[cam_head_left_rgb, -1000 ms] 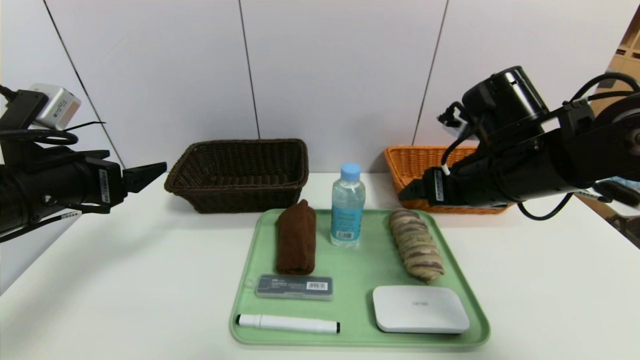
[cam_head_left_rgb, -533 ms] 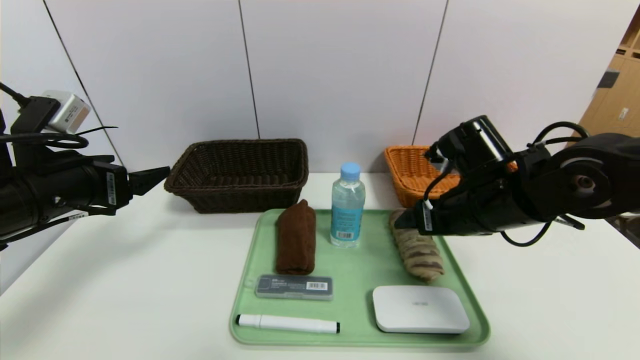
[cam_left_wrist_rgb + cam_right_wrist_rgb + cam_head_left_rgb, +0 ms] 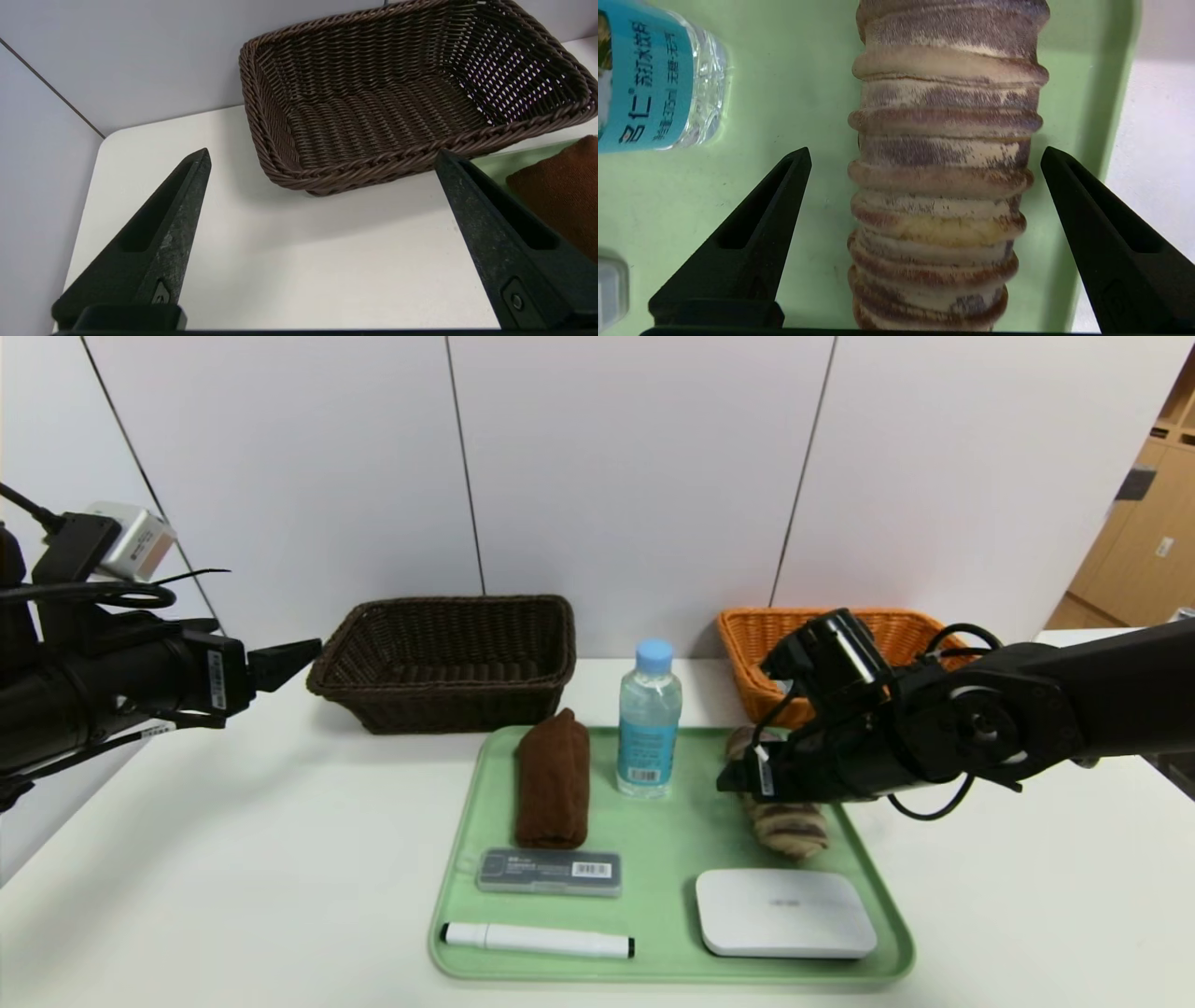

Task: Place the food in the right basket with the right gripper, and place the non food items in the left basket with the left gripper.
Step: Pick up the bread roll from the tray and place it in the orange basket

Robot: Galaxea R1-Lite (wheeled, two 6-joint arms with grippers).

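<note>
A ridged brown bread loaf (image 3: pixel 789 828) lies on the right side of the green tray (image 3: pixel 672 840). My right gripper (image 3: pixel 747 775) is open and hangs low over the loaf, its fingers astride it (image 3: pixel 941 186) without touching. A water bottle (image 3: pixel 648 719), a brown rolled towel (image 3: pixel 553 779), a grey case (image 3: pixel 549 872), a white marker (image 3: pixel 537 939) and a white box (image 3: pixel 784 913) also sit on the tray. My left gripper (image 3: pixel 285 663) is open and empty, held left of the dark brown basket (image 3: pixel 448 658), which also shows in the left wrist view (image 3: pixel 402 93).
The orange basket (image 3: pixel 775 644) stands at the back right, partly behind my right arm. Both baskets look empty. Bare white table lies left and right of the tray. A wall runs close behind the baskets.
My right arm has dropped from in front of the orange basket down onto the tray, now straddling the loaf. My left gripper has edged slightly right.
</note>
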